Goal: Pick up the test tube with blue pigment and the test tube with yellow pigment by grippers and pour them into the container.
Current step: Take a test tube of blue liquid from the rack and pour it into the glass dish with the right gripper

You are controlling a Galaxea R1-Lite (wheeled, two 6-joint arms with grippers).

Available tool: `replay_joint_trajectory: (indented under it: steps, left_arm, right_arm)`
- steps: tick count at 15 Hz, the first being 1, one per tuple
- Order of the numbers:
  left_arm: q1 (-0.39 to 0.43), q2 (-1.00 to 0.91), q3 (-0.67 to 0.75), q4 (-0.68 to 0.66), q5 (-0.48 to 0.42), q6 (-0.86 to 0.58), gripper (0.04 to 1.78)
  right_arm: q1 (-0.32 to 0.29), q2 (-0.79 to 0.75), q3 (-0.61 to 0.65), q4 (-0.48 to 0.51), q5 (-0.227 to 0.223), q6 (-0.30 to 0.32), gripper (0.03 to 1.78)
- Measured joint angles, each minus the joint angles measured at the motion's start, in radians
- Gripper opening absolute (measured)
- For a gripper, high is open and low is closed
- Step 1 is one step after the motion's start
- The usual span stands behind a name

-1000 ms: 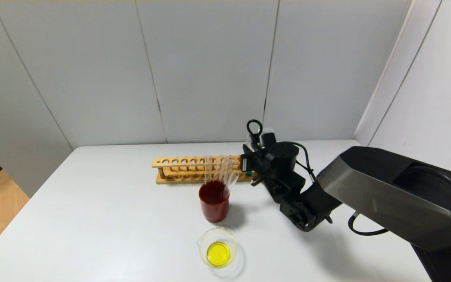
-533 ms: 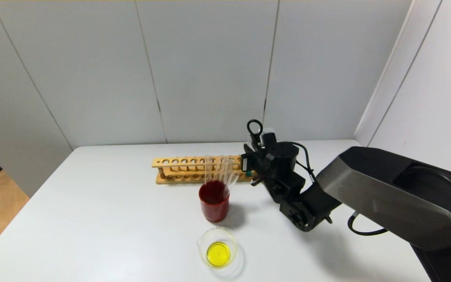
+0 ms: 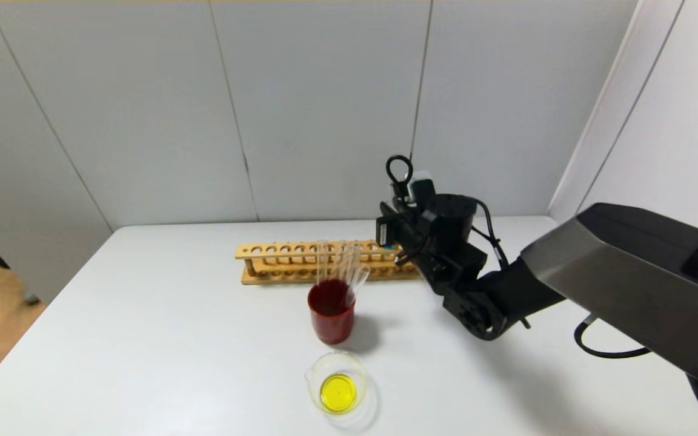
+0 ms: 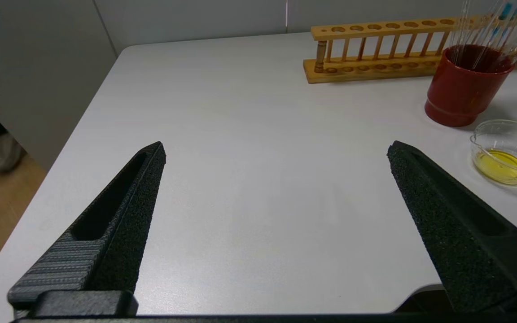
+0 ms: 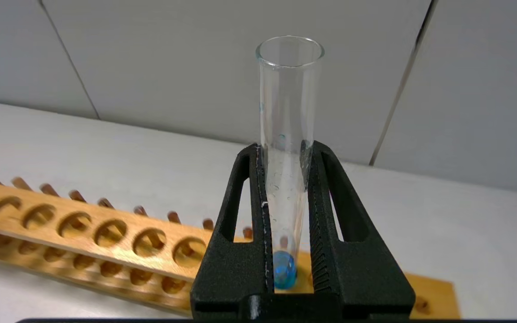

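Observation:
My right gripper (image 5: 285, 150) is shut on the test tube with blue pigment (image 5: 289, 112). The tube stands upright between the jaws, with a little blue liquid at its rounded bottom. In the head view the right gripper (image 3: 388, 235) hangs just above the right end of the wooden rack (image 3: 288, 261). The container (image 3: 338, 383), a low clear beaker, stands near the table's front and holds yellow liquid. The test tube with yellow pigment is out of view. My left gripper (image 4: 276, 147) is open above bare table, empty, left of the container (image 4: 507, 150).
A dark-red cup (image 3: 331, 316) holding several empty clear tubes stands between the rack and the beaker. The rack's holes (image 5: 106, 231) are empty. The white table (image 3: 161, 339) ends at grey wall panels behind; its left edge drops to the floor.
My right gripper has risen and shifted slightly right, lifting the blue tube up out of the rack's right end. Cup, beaker and rack have not moved.

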Motion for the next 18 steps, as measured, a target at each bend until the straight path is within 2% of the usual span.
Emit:
replay_joint_trajectory:
  steps: [5, 10, 14, 18]
  left_arm:
    - [0.0, 0.0, 0.0, 0.0, 0.0, 0.0, 1.75]
    - [0.0, 0.0, 0.0, 0.0, 0.0, 0.0, 1.75]
    - [0.0, 0.0, 0.0, 0.0, 0.0, 0.0, 1.75]
    - [0.0, 0.0, 0.0, 0.0, 0.0, 0.0, 1.75]
  right_arm:
    - [0.006, -0.127, 0.001, 0.021, 0.003, -0.06, 0.32]
    - [0.019, -0.293, 0.027, 0.118, -0.004, -0.074, 0.32]
    - [0.061, -0.465, 0.112, 0.197, -0.014, -0.088, 0.32]
    - [0.099, -0.65, 0.285, 0.226, -0.019, -0.127, 0.32]
